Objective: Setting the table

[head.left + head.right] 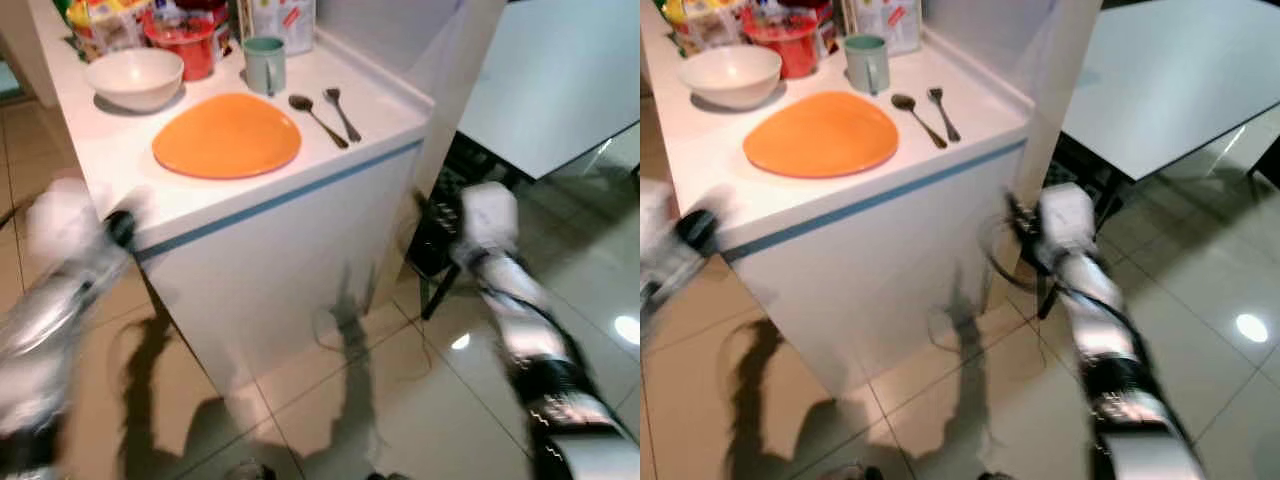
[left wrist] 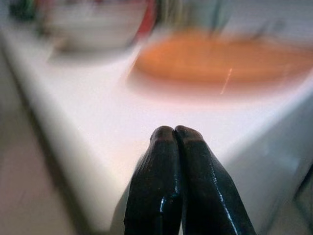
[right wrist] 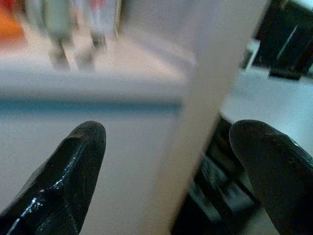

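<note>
An orange plate (image 1: 227, 135) lies on the white counter (image 1: 190, 205). Behind it stand a white bowl (image 1: 138, 77) and a green mug (image 1: 264, 63). A spoon (image 1: 315, 115) and a fork (image 1: 342, 112) lie to the right of the plate. My left gripper (image 2: 175, 132) is shut with nothing in it, just off the counter's near left edge, and it is blurred in the left eye view (image 1: 120, 228). My right gripper (image 3: 171, 142) is open and empty, low beside the counter's right corner (image 1: 1018, 222).
A red container (image 1: 185, 40) and packets crowd the back of the counter. A white dining table (image 1: 560, 80) stands to the right, with a dark chair (image 1: 437, 240) under it. Glossy tiled floor (image 1: 380, 400) lies in front of the counter.
</note>
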Robot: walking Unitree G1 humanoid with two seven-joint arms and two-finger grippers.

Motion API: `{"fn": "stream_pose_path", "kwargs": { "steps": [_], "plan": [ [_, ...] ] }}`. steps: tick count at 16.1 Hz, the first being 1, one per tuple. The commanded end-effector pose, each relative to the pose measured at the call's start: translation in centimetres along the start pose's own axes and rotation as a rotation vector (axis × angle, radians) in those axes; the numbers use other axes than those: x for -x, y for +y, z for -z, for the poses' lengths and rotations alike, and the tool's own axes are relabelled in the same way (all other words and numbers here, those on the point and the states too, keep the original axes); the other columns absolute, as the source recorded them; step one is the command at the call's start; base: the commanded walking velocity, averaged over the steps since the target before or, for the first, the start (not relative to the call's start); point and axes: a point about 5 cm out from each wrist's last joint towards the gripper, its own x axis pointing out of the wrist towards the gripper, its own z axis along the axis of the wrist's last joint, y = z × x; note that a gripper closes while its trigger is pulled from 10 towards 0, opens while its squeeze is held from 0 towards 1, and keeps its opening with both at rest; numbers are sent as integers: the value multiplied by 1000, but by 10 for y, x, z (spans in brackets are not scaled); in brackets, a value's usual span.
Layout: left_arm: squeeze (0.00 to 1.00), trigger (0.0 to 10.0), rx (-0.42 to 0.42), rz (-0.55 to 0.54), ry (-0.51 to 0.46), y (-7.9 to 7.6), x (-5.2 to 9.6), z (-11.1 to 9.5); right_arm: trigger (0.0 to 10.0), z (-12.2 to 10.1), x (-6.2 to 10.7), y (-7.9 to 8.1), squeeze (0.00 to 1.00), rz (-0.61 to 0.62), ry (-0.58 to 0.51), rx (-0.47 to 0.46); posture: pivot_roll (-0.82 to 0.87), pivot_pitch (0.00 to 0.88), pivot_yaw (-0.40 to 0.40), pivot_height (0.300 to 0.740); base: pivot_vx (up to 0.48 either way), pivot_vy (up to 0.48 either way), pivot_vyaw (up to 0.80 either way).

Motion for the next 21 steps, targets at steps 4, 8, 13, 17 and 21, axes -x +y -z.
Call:
{"fn": "stream_pose_path", "kwargs": {
  "steps": [4,8,13,17,21],
  "plan": [
    [0,10000,29,56,-102,-5,7,-22,10000,18,15,-13,0,26,69,6,130,63,-32,740,0,0,0],
    [0,10000,45,38,-269,-19,-9,-54,10000,1,5,-3,0,11,-22,3,126,46,-41,740,0,0,0],
    [0,10000,14,50,-229,-32,-20,-47,10000,0,1,4,0,14,-26,-8,117,45,-38,740,0,0,0],
    [0,10000,-39,69,-185,-41,-27,-40,10000,-2,0,14,0,-5,-35,-17,117,55,-29,740,480,0,0],
    [0,10000,-47,63,-222,-45,-30,-49,10000,0,1,16,0,-14,-35,-4,119,57,-28,740,471,0,0]
  ]
}}
